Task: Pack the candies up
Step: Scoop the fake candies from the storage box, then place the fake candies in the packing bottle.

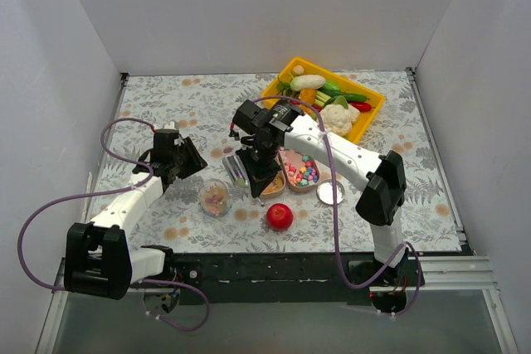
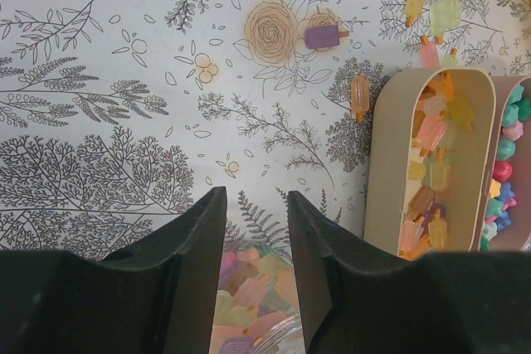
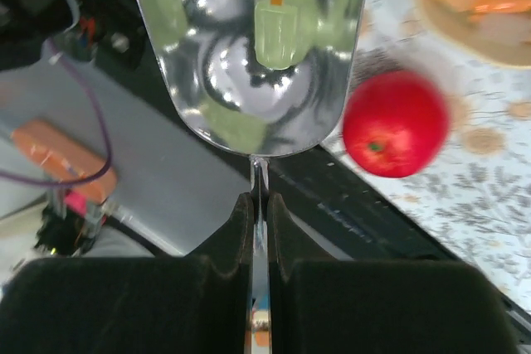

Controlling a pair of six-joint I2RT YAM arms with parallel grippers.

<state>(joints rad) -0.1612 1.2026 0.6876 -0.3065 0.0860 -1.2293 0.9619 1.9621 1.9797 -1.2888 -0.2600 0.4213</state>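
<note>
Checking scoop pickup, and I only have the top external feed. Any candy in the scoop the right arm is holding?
Observer: Yes. The right wrist view shows one pale green candy lying in the bowl of the scoop.
Operator: Left hand gripping the jar?
Observer: It doesn't look so. In the left wrist view the left hand has its jaws apart, and the jar shows through the gap beneath them.
Operator: Any spills?
Observer: Yes. A purple candy and an orange candy lie loose on the table, just outside the tray.
</note>
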